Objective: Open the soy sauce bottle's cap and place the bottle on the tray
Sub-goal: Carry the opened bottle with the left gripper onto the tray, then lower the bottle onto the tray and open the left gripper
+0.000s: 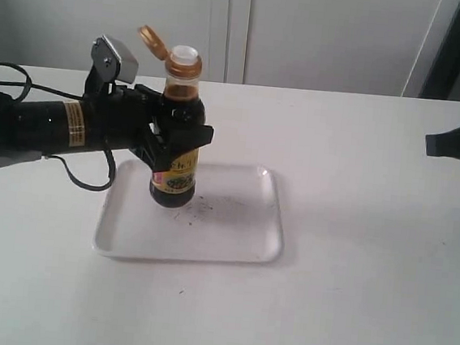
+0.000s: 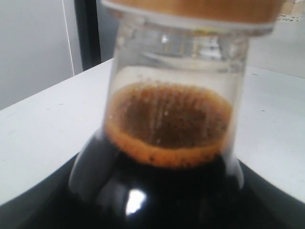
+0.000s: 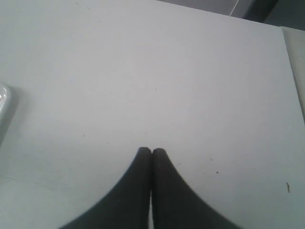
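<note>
One step left: left gripper (image 1: 172, 138) clamps soy sauce bottle (image 1: 177, 147) upright just above tray (image 1: 240, 239), cap (image 1: 153, 41) flipped open; lower and release straight, slowly. Right gripper (image 3: 152, 151) closed, empty.

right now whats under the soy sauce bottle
The white tray lies under the soy sauce bottle, held by the left gripper. The bottle's base hides the spot beneath it, so actual contact can't be confirmed.

The left arm (image 1: 31, 125), at the frame's left, is glossy black with a yellow label band and looping black cables. A grey camera housing (image 1: 115, 57) sits above its black gripper (image 1: 172, 138)
</note>
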Motion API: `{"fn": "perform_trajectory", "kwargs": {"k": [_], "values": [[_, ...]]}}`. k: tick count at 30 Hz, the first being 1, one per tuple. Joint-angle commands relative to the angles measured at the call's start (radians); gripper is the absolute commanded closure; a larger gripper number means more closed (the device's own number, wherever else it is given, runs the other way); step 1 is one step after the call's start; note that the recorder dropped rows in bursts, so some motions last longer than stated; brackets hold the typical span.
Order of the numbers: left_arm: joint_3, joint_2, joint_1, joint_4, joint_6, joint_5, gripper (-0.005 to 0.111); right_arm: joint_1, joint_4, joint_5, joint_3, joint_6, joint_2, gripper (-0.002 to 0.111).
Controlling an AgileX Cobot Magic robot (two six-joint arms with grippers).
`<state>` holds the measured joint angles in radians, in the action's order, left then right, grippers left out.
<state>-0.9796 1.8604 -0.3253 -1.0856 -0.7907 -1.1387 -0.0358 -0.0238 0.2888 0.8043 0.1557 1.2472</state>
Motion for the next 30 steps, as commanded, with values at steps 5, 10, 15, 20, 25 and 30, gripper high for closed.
{"fn": "perform_trajectory", "kwargs": {"k": [5, 10, 15, 20, 25, 30], "values": [[-0.006, 0.026, -0.001, 0.111, 0.028, -0.082, 0.107, -0.003, -0.006, -0.016, -0.007, 0.004, 0.002, 0.108], [-0.006, 0.050, -0.005, 0.113, 0.033, -0.082, 0.107, -0.003, -0.006, -0.016, -0.007, 0.004, 0.002, 0.108], [-0.006, 0.054, -0.005, 0.109, 0.037, -0.082, 0.107, -0.003, -0.006, -0.014, -0.007, 0.004, 0.002, 0.108], [-0.006, 0.054, -0.005, 0.090, 0.017, -0.082, 0.107, -0.003, -0.006, -0.014, -0.007, 0.004, 0.002, 0.108], [-0.006, 0.054, 0.000, 0.072, -0.017, -0.082, 0.091, -0.003, -0.006, -0.009, -0.007, 0.004, 0.002, 0.108], [-0.006, 0.054, 0.024, 0.003, -0.047, -0.082, 0.058, -0.003, -0.006, -0.009, -0.007, 0.004, 0.002, 0.108]]}}
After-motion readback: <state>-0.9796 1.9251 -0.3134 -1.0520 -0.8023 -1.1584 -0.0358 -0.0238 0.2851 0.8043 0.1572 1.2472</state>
